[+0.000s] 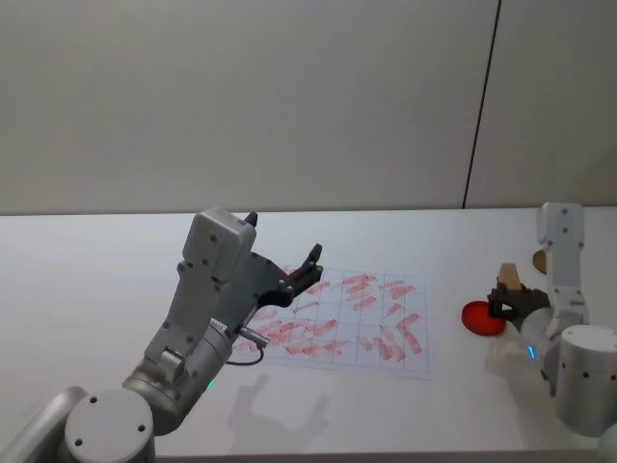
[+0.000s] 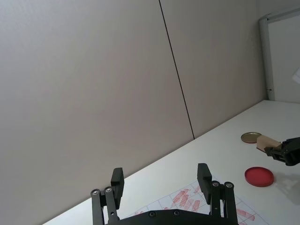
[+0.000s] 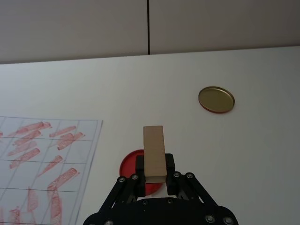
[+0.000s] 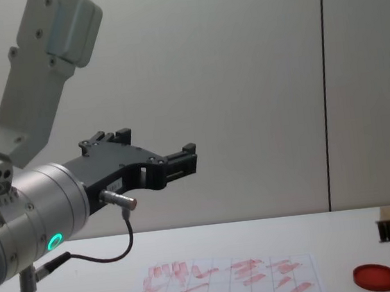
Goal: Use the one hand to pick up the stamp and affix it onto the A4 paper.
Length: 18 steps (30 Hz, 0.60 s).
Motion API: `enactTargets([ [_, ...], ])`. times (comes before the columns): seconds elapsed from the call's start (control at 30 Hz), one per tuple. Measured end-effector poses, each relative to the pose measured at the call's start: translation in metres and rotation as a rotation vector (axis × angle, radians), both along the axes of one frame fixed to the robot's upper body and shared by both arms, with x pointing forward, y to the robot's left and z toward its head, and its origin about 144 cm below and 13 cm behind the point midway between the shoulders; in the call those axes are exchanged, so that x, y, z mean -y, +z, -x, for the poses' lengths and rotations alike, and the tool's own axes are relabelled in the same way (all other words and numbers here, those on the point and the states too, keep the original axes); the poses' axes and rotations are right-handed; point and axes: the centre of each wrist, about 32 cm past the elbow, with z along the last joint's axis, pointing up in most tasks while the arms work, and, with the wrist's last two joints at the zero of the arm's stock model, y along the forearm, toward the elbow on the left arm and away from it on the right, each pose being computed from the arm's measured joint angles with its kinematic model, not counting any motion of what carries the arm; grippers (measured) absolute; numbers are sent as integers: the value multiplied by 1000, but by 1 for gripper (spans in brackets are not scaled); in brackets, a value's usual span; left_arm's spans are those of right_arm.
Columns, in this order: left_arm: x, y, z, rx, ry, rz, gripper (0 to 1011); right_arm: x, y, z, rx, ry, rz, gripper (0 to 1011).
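Note:
My right gripper (image 3: 154, 168) is shut on the stamp (image 3: 153, 151), a light tan wooden block that sticks out past the fingertips. It hovers over the flat red round disc (image 3: 127, 165), just right of the A4 paper (image 3: 44, 154), a white gridded sheet covered in red stamp marks. In the head view the stamp (image 1: 510, 276) sits at the right of the table, with the right gripper (image 1: 501, 303) below it. My left gripper (image 1: 310, 262) hangs open and empty, raised above the paper (image 1: 371, 333), with a black cable dangling from its wrist.
A small brass-coloured disc (image 3: 216, 99) lies on the white table beyond the red disc (image 1: 482, 318). A grey wall with a dark vertical seam stands behind the table. The left gripper covers the far left part of the paper in the head view.

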Motion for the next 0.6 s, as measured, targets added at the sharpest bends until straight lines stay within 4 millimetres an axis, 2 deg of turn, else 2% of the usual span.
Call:
enactTargets([
  [0.6,0,0,0,0,0,0,993,8,-31,-14,-70,21,-8,219],
])
